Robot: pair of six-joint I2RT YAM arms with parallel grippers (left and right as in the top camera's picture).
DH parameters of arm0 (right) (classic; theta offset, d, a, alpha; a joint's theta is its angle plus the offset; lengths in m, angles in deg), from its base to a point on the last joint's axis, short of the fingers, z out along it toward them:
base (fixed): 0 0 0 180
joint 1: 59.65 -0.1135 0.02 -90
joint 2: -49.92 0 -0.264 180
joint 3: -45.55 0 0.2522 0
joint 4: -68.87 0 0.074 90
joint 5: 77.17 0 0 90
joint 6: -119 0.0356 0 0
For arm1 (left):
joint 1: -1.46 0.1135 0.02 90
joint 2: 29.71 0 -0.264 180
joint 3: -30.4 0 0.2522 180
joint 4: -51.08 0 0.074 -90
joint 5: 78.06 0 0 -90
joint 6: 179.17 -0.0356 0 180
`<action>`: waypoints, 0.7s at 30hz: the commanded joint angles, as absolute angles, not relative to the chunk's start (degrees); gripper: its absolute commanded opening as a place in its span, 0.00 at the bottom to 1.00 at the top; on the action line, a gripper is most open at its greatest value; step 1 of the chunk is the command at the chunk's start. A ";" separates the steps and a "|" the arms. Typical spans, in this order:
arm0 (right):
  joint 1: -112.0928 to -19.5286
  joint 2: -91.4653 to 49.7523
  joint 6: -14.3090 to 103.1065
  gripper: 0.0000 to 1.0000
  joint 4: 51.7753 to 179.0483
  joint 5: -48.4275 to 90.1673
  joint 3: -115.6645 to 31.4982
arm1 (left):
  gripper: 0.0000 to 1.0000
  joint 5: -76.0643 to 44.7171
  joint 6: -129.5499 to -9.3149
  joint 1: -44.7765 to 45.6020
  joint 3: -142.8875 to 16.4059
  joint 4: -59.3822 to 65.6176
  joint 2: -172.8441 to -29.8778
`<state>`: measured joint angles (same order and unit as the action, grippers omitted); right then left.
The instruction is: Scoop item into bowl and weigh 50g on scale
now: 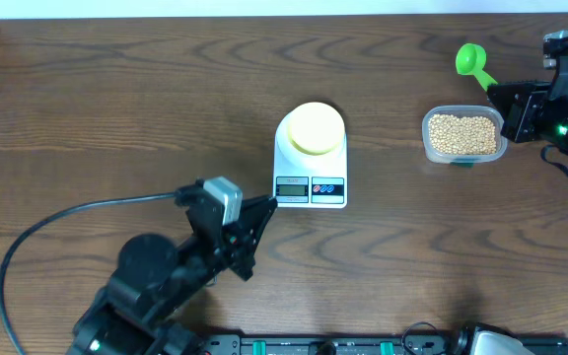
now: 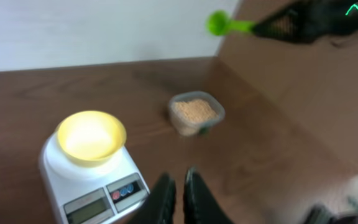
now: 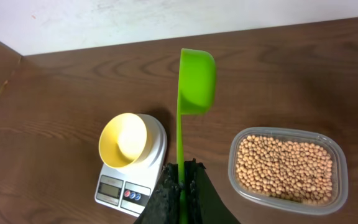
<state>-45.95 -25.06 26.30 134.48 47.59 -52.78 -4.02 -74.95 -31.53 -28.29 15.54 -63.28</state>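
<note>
Bowl (image 1: 315,128) on scale (image 1: 311,170), right end effector (image 3: 180,173) gripping scoop (image 3: 197,73)

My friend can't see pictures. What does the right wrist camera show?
The right gripper holds a green scoop by its handle over a table. Beside it sit a clear tub of beans and an empty yellow bowl on a scale.

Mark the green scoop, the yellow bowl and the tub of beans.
green scoop (image 3: 197,78), right wrist view, on its cup.
yellow bowl (image 1: 314,128), overhead view, on its bare inside.
tub of beans (image 3: 232,167), right wrist view, on its left rim.
</note>
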 commanded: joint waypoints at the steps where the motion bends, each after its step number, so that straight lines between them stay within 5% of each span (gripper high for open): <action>1: -46.24 -25.09 26.83 0.01 134.70 47.24 -52.72 | 0.07 0.09 -72.77 -31.23 -28.44 14.56 -67.38; 21: -46.24 -25.09 26.83 0.01 138.55 42.52 -52.72 | 0.07 1.05 -74.10 -32.47 -32.88 5.40 -90.84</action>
<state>-45.95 -25.06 26.48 138.42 42.87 -52.78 0.30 -73.55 -31.68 -31.33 6.36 -88.83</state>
